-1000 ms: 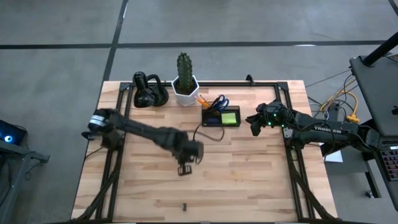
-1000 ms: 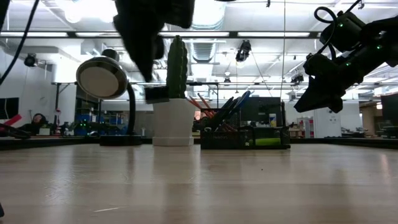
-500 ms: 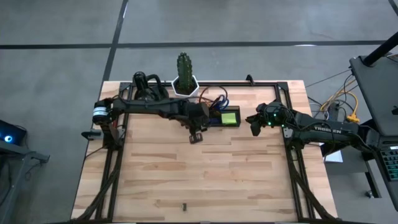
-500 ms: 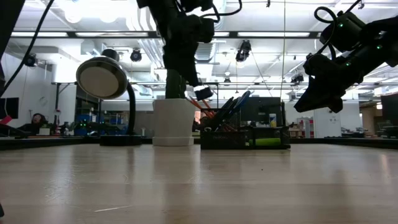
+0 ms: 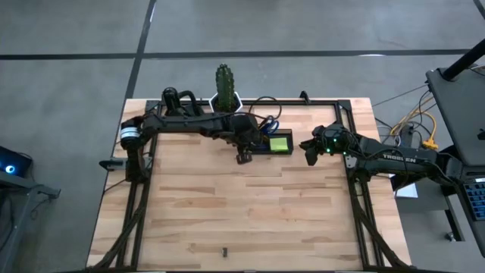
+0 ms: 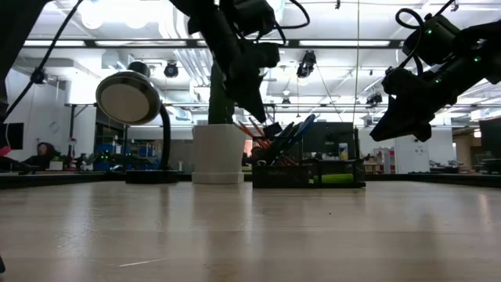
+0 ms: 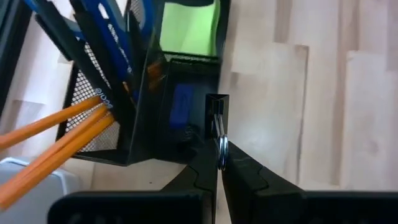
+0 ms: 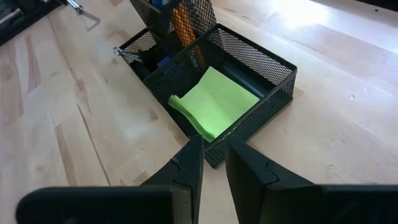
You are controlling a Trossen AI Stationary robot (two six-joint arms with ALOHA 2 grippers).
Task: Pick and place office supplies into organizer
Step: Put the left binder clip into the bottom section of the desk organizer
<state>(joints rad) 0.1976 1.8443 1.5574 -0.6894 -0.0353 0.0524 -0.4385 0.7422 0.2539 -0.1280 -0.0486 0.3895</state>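
The organizer is a dark mesh box at the table's far middle. It holds blue scissors, orange pencils, dark pens, a small blue block and a lime-green pad. My left gripper hangs just on the near side of the organizer's left end, shut on a tiny black clip. In the low view that gripper is above the box. My right gripper waits in the air to the organizer's right, its fingers a small gap apart. Another tiny clip lies flat near the table's near edge. My left gripper pinches the clip by its silver wire handles between its two fingertips. The fingers slant down from the table's left. The clip's black body sticks out beyond the tips, lifted clear of the table, right beside the organizer's near wall.
A white pot with a cactus stands just left of the organizer at the far edge. A black rounded gadget sits further left, with its round head raised. Black frame rails run along the table's sides. Bare wood lies toward the near edge.
My left gripper has swung from the table's middle toward the far edge and somewhat right, carrying the clip, and has ended at about the same height, at the organizer's near wall. Its fingers have stayed shut on the clip. My right arm has kept still.
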